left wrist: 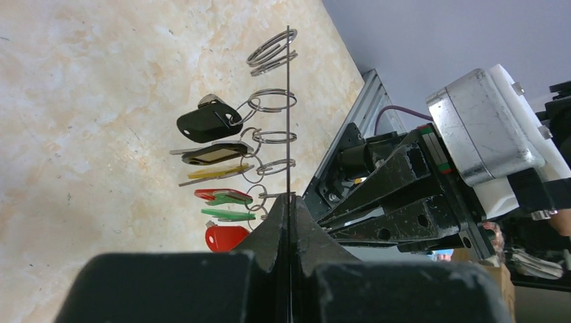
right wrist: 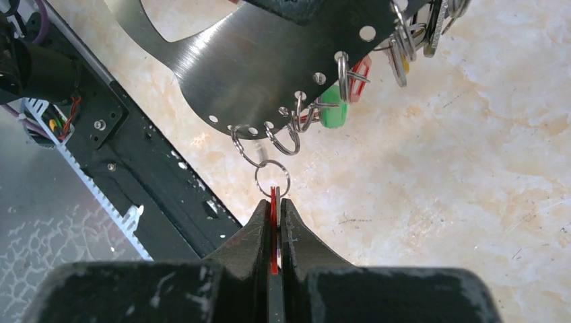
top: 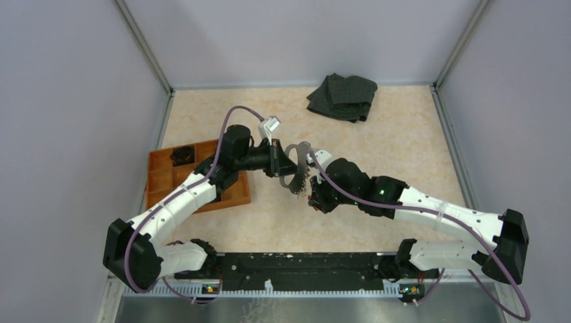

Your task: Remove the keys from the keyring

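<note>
Both claws are closed: my left gripper (left wrist: 290, 202) pinches the edge of the flat keyring (right wrist: 256, 60) in mid-air, my right gripper (right wrist: 275, 205) nips a red key (right wrist: 274, 232) hanging from it, and I fear a crooked pull slips that thin grip.

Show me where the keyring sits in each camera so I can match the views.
Top external: the keyring, a flat grey crescent, centre, between the two arms.
Left wrist: edge-on, a thin upright line above the left pincer.
Right wrist: a broad holed plate across the top.
Shared landmark: the green key, in both wrist views; too small to find from above.
</note>
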{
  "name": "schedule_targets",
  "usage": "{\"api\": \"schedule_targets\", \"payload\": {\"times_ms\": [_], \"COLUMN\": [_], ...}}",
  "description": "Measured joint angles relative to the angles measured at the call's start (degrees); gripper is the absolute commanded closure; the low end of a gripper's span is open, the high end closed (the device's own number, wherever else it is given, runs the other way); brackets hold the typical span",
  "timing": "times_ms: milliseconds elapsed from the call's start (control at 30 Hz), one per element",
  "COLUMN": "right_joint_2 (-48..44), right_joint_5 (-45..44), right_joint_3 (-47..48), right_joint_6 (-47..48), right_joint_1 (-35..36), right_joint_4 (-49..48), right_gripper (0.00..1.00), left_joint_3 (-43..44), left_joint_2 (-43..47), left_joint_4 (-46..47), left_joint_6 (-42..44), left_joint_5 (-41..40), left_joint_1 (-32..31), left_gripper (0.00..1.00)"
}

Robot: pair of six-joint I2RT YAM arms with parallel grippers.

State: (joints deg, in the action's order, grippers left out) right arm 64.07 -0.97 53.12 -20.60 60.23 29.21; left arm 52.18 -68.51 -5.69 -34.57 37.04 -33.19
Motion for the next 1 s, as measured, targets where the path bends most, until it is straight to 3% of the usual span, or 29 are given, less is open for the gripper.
{"api": "schedule_targets", "payload": {"times_ms": [367, 800, 867, 1000], "right_joint_2": [0.0, 0.1, 0.2, 0.3], "right_joint_5": [0.0, 0.3, 0.4, 0.4], "right_joint_3": [-0.2, 3.5, 3.7, 4.3], "right_joint_6": [1.5, 5.8, 6.1, 6.7], "right_joint_1": [0.0, 1.0, 1.2, 1.2], "right_joint_4": [0.2, 2.2, 2.4, 3.5], "right_gripper": [1.0, 1.0, 1.0, 1.0], "left_joint_3": [-6.0, -8.5, -8.5, -8.5], "left_joint_2": [0.0, -1.4, -1.4, -1.4], "left_joint_4": [6.6, 8.7, 8.7, 8.4], "left_joint_6": [-5.9, -6.5, -6.5, -5.9], "left_joint_5": [5.0, 5.2, 5.2, 4.9], "left_joint_1": [2.7, 2.7, 2.7, 2.7], "left_gripper": [0.99, 0.79, 0.66, 0.59]}}
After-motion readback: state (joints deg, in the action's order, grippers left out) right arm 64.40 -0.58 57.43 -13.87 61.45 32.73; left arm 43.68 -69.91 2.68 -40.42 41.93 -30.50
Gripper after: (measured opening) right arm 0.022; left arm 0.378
